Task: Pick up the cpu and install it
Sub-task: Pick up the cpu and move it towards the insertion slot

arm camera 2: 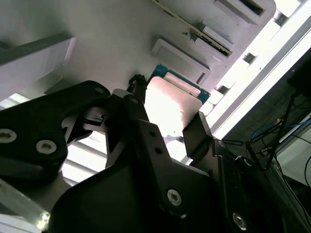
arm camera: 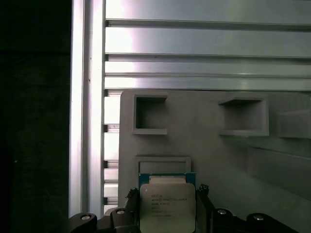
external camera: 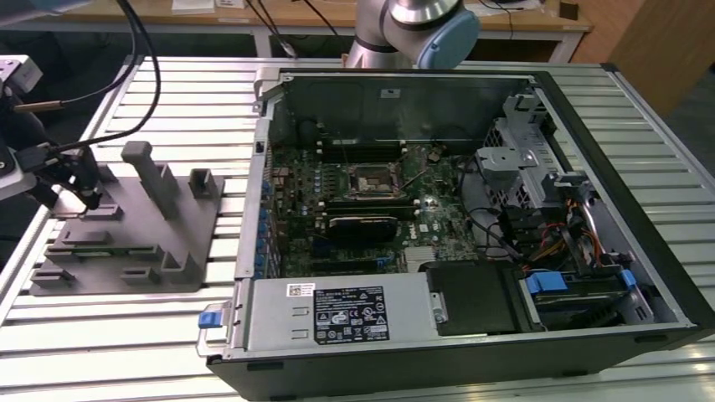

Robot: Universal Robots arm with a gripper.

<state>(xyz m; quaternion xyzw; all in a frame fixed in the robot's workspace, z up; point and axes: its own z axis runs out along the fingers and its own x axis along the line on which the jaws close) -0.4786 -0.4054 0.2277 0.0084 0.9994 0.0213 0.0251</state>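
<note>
In the exterior view my gripper [external camera: 90, 201] is low over the grey plastic block [external camera: 134, 226], at that view's left, far from the computer case [external camera: 470, 218]. In both wrist views the cpu [arm camera: 167, 206] [arm camera 2: 170, 102], a flat square chip with a silver top and a green rim, sits between my two black fingers [arm camera: 132, 196], which press on its two opposite edges. The gripper [arm camera: 166, 191] [arm camera 2: 167, 111] is shut on it. The cpu is at a shallow square recess [arm camera: 163, 162] of the block; I cannot tell whether it is lifted off it. The open socket [external camera: 372, 180] lies in the middle of the motherboard.
The grey block carries upright posts [external camera: 146, 172] and small pockets [arm camera: 150, 114] close to the gripper. The slatted metal table [external camera: 190, 84] runs under everything. Inside the case are a black module [external camera: 360, 224], cables [external camera: 547, 243] and a power supply [external camera: 335, 314]. The arm's base [external camera: 419, 29] stands behind the case.
</note>
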